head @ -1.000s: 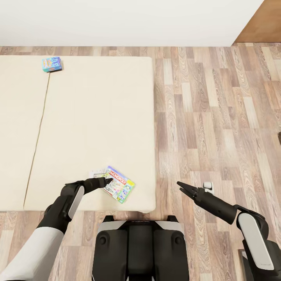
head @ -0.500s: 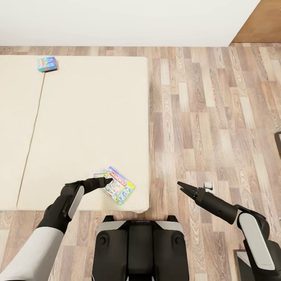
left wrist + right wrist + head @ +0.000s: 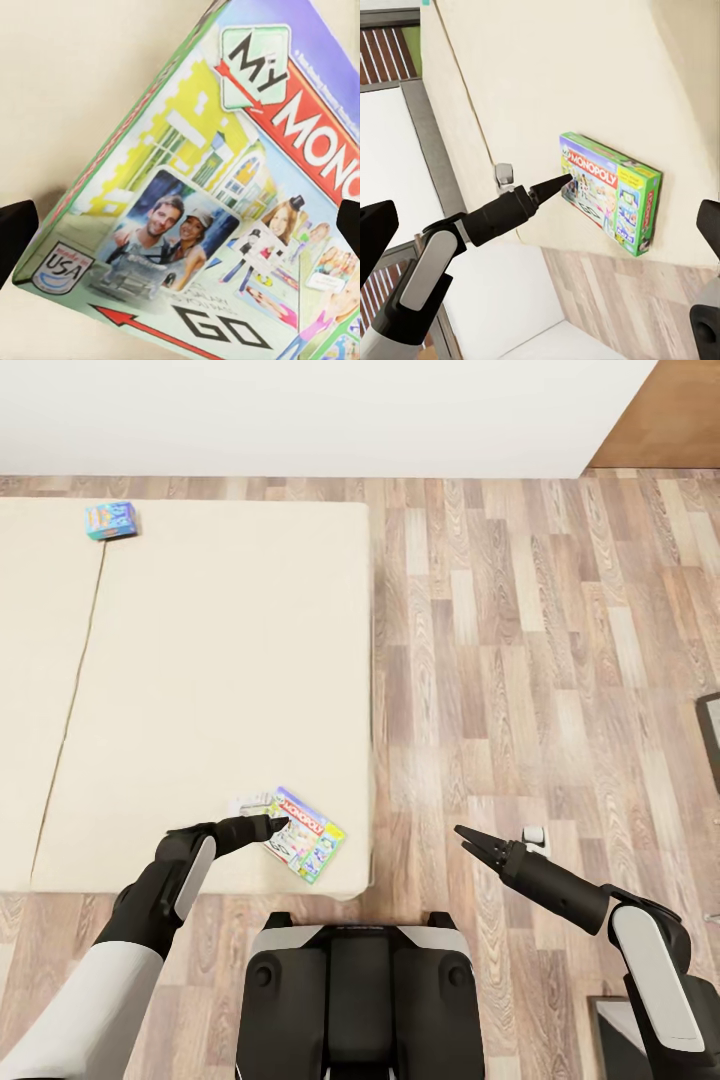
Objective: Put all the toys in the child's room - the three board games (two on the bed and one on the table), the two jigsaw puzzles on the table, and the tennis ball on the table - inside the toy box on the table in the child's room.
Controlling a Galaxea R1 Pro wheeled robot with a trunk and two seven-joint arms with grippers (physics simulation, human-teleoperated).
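Two dark fingertips [image 3: 16, 229] frame the Monopoly box [image 3: 303, 832] in my left wrist view, one at each side of the lid, closed on the box and holding it. From the head view my left gripper [image 3: 268, 824] sits at the box's near-left edge, which lies flat close to the bed's [image 3: 220, 660] near corner. My right gripper [image 3: 470, 837] hangs over the wooden floor [image 3: 540, 660] with its fingers spread and nothing between them. A second board game [image 3: 110, 519] rests far up the bed by the wall. My worry is the lid's width: a grip across a flat, broad box could let it skid toward the mattress edge and tip onto the floor.
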